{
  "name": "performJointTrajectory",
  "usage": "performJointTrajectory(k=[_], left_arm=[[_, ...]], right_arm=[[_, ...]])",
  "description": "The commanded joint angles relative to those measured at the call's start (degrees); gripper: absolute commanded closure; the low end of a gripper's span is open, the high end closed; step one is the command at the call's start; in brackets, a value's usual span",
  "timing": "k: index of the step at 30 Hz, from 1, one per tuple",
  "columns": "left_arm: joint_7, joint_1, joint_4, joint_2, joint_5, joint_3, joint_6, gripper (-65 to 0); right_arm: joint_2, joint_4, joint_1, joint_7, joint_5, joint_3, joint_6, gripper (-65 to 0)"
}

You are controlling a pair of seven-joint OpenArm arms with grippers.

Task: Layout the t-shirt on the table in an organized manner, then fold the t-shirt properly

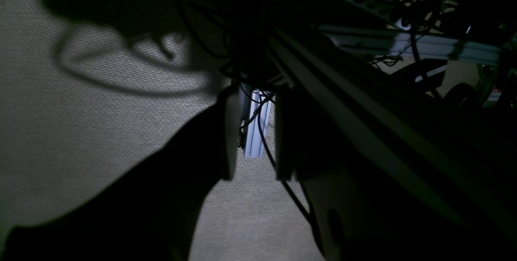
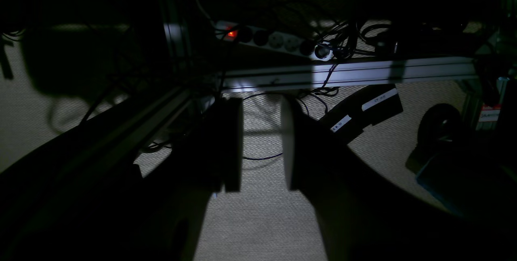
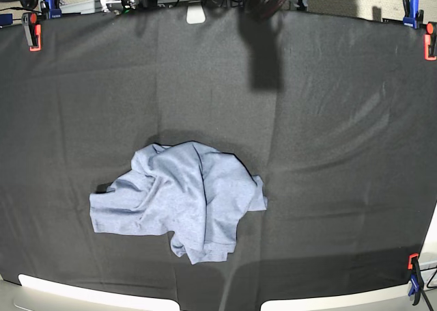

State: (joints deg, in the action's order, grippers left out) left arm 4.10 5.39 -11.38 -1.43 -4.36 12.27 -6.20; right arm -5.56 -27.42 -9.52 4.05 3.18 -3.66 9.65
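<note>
The t-shirt [image 3: 181, 201] lies crumpled on the table [image 3: 328, 154], a little toward its front edge and well apart from both pincers, neither of which shows in the base view; it is a light blue-grey heap, folded over itself, its lettering and neck hidden. The left gripper [image 1: 254, 172] and right gripper [image 2: 262, 182] each hang with fingers spread on nothing, over carpet [image 2: 258, 220]; both wrist views are very dark.

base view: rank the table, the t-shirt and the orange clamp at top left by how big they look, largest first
1. table
2. t-shirt
3. orange clamp

No close calls here.
</note>
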Motion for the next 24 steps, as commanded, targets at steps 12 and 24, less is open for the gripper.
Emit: performJointTrajectory(k=[12,24], left_arm=[[0.42,0.33,-0.24,0.26,-0.11,-0.04,0.22,-14.2],[0.44,0.31,-0.42,0.26,-0.13,-0.04,0.22,-14.2]], right_arm=[[4.61,3.72,-0.04,-0.76,-5.18,-1.99,0.55,-15.9],[4.61,3.72,-3.17,-2.38,-5.53,-1.99,0.52,-15.9]])
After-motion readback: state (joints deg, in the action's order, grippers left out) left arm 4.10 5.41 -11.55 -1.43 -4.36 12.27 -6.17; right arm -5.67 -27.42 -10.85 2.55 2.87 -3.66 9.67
